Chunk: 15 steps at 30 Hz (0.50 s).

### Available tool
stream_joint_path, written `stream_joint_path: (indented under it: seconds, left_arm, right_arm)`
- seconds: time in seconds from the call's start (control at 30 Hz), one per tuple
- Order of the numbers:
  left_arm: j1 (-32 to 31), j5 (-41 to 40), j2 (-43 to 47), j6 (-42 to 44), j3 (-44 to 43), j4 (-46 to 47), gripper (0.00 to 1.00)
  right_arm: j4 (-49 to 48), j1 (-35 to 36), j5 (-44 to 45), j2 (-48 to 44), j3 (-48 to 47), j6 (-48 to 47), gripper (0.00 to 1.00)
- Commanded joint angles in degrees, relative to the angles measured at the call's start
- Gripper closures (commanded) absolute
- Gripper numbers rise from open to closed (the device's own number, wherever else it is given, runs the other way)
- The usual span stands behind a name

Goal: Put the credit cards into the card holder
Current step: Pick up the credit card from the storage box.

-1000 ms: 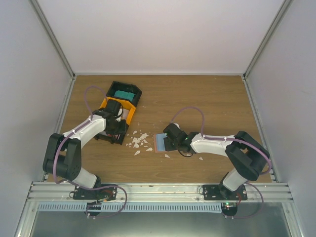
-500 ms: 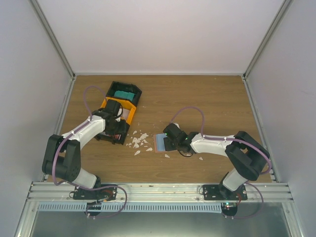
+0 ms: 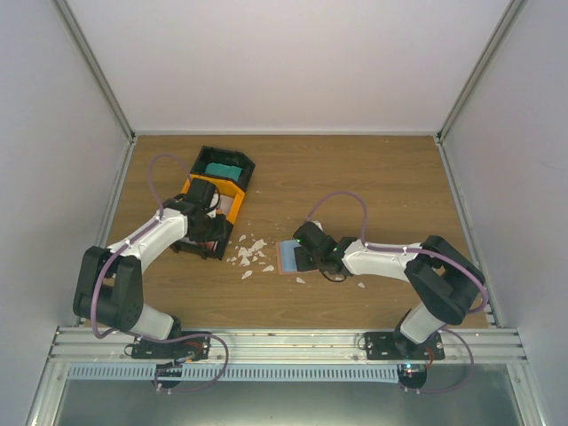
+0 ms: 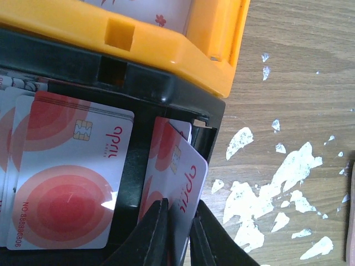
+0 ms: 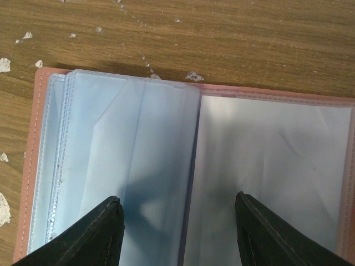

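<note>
Now my left fingers (image 4: 151, 235) pinch a red-and-white credit card (image 4: 183, 174) by its edge against the wall of the black bin (image 4: 166, 91), where it could snag and slip; my right fingers (image 5: 94, 233) spread wide over the open card holder (image 5: 266, 149).

Red-ringed credit cards (image 4: 66, 183) sit in a black bin (image 4: 155, 83); card holder (image 5: 266, 166) lies open.

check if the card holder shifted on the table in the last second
No. The card holder lies in the same spot, its left edge just right of the white scraps, which have not moved either.
</note>
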<state>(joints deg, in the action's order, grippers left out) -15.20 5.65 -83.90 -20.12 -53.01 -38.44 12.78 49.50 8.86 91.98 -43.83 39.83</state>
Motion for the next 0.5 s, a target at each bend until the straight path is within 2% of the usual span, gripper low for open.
stream_joint_path:
  seconds: [0.0,0.47]
  left_arm:
    - [-0.3,1.7,1.3,-0.3,0.4,0.6,0.85]
    - [-0.2,-0.1,3.6,-0.8,-0.4,-1.2,0.89]
  right_arm:
    - [2.0,0.0,-4.6,3.8,2.2,0.5,0.44]
    - [2.0,0.0,-4.6,3.5,2.2,0.5,0.44]
